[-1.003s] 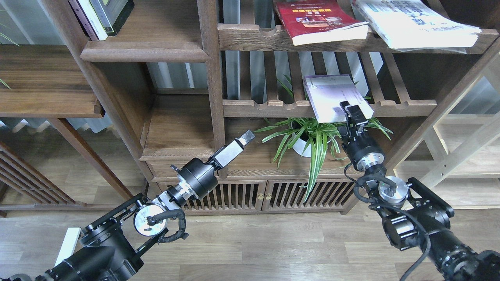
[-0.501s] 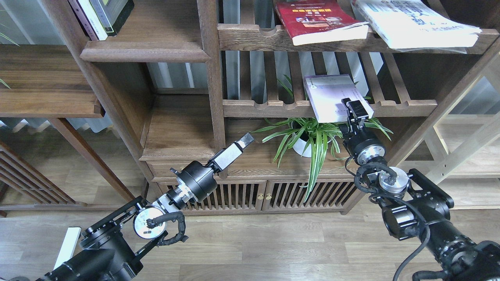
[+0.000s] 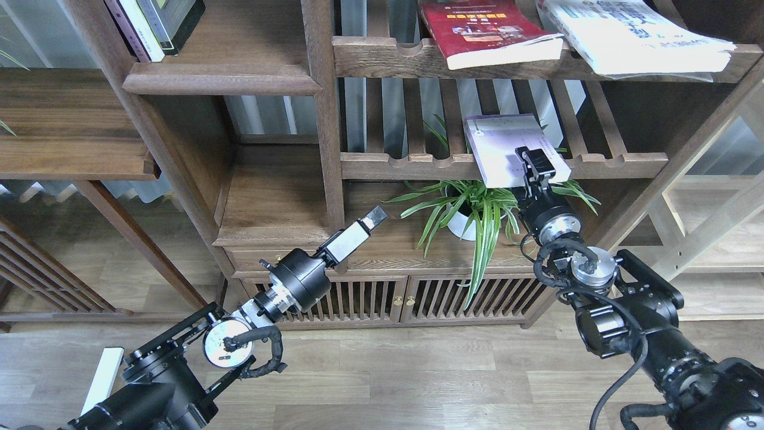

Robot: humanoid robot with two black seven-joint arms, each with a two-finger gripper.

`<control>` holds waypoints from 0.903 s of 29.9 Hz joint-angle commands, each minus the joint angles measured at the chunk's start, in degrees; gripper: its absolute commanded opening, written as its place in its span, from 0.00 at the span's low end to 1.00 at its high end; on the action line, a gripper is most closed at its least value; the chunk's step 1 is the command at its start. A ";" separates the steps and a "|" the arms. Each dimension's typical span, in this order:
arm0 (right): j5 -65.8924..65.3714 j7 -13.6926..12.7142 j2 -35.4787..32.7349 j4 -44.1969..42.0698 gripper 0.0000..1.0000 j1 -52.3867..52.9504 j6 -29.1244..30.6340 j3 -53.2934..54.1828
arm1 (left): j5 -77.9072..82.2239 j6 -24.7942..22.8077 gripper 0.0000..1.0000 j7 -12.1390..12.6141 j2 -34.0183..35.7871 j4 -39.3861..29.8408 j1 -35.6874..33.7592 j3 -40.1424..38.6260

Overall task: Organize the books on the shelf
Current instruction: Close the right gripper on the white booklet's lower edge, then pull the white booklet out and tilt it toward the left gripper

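Note:
The thin pale lavender-white book point(image 3: 504, 146) lies flat on the lower slatted rack, its near edge overhanging the front rail. My right gripper point(image 3: 533, 166) is open at that near edge, one finger over the cover. The dark red book point(image 3: 477, 27) and the large white book point(image 3: 632, 33) lie flat on the upper slatted rack. The solid dark-brown shelf point(image 3: 221, 79) with the rounded lip is at the upper left, with a few books point(image 3: 152, 24) leaning at its left end. My left gripper point(image 3: 376, 216) is open and empty, just right of the bookcase's centre post.
A spider plant in a white pot point(image 3: 471, 209) stands on the cabinet top under the lavender book. A second solid board point(image 3: 274, 197) sits left of the centre post point(image 3: 325, 119). A pale wood rack point(image 3: 710, 227) stands at the right.
My right arm has shifted slightly left and up, the gripper staying on the lavender book's edge. The book has barely moved. The left arm is almost still.

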 commanded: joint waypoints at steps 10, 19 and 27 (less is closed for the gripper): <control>-0.26 0.06 0.02 -0.88 0.89 1.68 -0.01 -0.08 | 0.00 0.00 0.99 0.00 0.00 -0.17 -0.01 0.00; -0.35 0.23 0.81 -1.59 0.57 1.68 1.66 0.09 | 0.00 0.00 0.99 0.00 0.35 -0.17 0.08 0.00; -0.53 0.23 0.81 -3.96 0.37 1.33 7.81 -0.35 | 0.00 0.00 0.99 0.00 0.79 -0.17 0.17 0.00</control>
